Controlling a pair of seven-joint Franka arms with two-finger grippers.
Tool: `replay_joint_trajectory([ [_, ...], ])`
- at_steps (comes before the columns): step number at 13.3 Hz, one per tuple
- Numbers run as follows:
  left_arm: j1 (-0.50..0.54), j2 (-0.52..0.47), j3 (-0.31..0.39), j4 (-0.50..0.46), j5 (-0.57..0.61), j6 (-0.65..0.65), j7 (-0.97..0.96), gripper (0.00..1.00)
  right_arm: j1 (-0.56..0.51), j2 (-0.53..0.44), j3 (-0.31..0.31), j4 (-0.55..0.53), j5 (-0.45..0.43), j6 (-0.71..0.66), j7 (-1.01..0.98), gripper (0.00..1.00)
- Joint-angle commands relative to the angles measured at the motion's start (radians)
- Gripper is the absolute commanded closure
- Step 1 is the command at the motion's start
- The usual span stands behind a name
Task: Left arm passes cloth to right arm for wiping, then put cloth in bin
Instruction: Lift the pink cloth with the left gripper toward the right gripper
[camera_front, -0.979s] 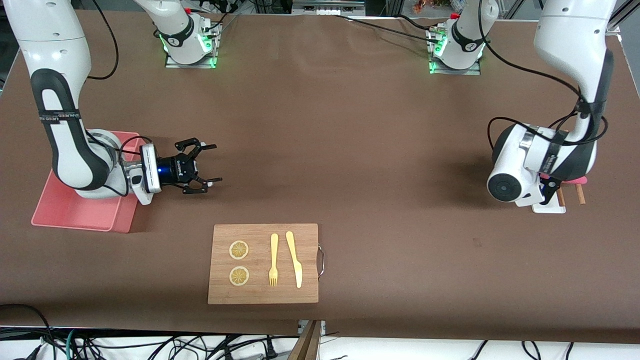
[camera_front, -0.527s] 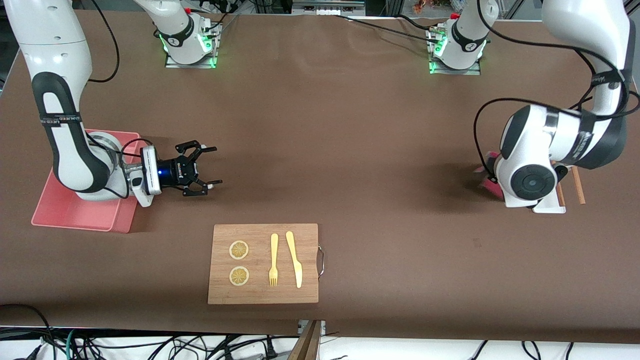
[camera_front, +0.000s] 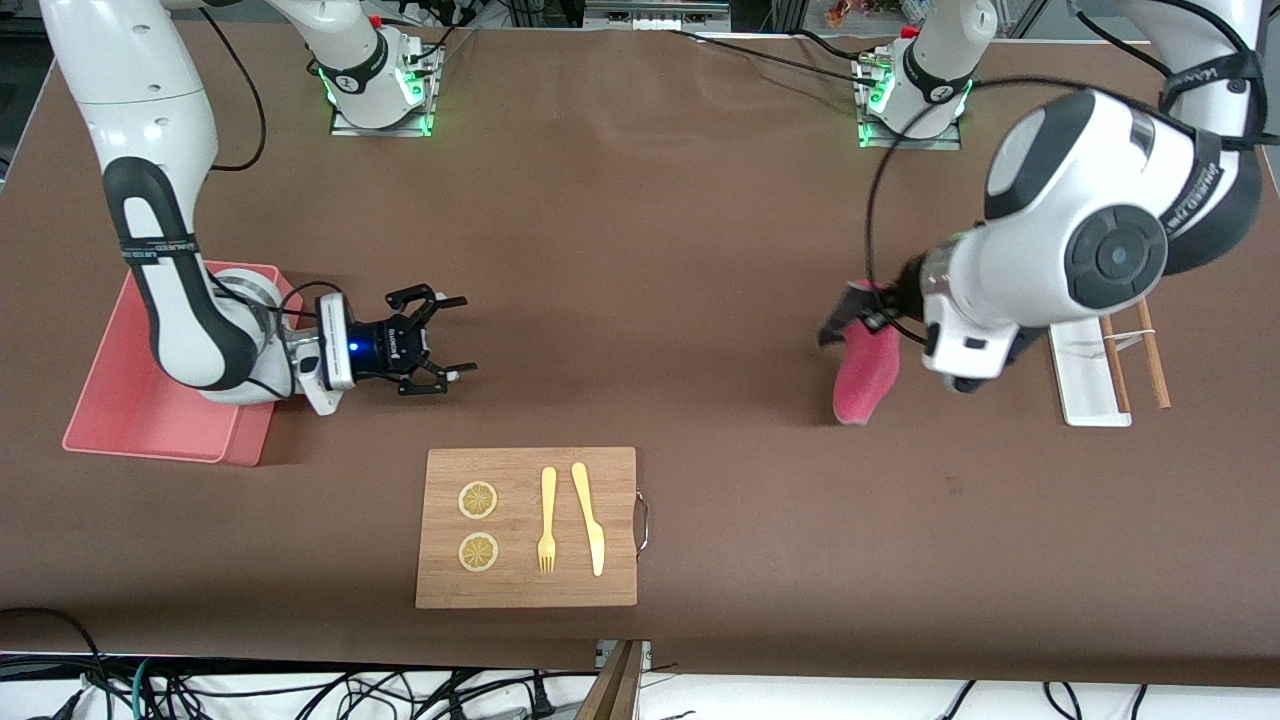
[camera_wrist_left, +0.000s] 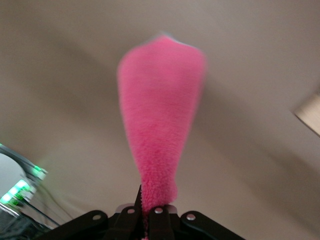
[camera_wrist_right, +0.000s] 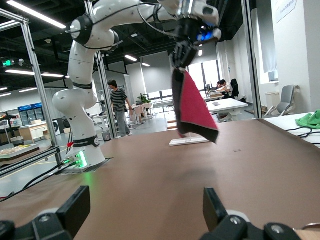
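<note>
The left pincer pinches the cloth by one corner, dangling it over bare tabletop. The right pincer waits spread beside the bin. Best to bring the hanging edge squarely between those open fingers before letting go.

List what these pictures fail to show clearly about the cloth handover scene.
- Bin, front view: the right arm covers part of it, hiding part of the inside.
- Cloth, left wrist view: blurred; its dark grey face is unseen.
- Left gripper, front view: fingers mostly hidden by the wrist and cloth.
- White tray: partly covered by the left arm.
</note>
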Motion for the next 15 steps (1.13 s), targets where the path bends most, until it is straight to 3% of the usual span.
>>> replay_joint_trajectory([
  [1,-0.069,0.033,-0.029,0.116,-0.102,0.013,-0.073,1.00,0.083,0.014,-0.003,0.017,0.148,0.069,-0.014,0.00],
  [5,-0.177,0.036,-0.032,0.176,-0.240,0.072,-0.061,1.00,0.215,0.013,-0.003,0.029,0.353,0.192,-0.016,0.00],
  [8,-0.214,0.054,-0.031,0.177,-0.303,0.212,-0.135,1.00,0.276,0.008,-0.003,0.029,0.462,0.241,-0.037,0.00],
  [11,-0.209,0.073,-0.029,0.181,-0.305,0.223,-0.140,1.00,0.310,0.005,-0.003,0.028,0.517,0.261,-0.059,0.00],
  [15,-0.200,0.073,-0.026,0.179,-0.305,0.223,-0.138,1.00,0.316,0.008,-0.001,0.016,0.522,0.253,-0.117,0.00],
])
